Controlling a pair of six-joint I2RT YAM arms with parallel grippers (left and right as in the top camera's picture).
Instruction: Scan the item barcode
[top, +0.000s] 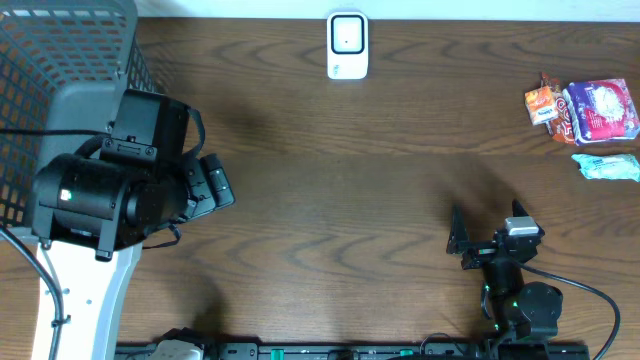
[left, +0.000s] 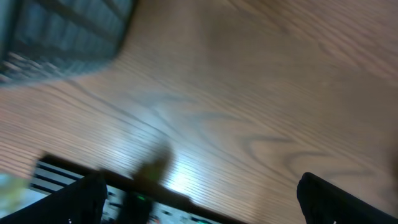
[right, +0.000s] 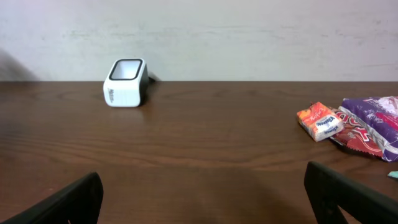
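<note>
Lying well apart from the right fingers (right: 348, 199): snack packets (right: 367, 127).

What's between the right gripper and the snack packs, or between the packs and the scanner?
Nothing visible. Only bare table lies between the open right gripper and the snack packs at the right edge, and between the packs and the scanner at the back.
</note>
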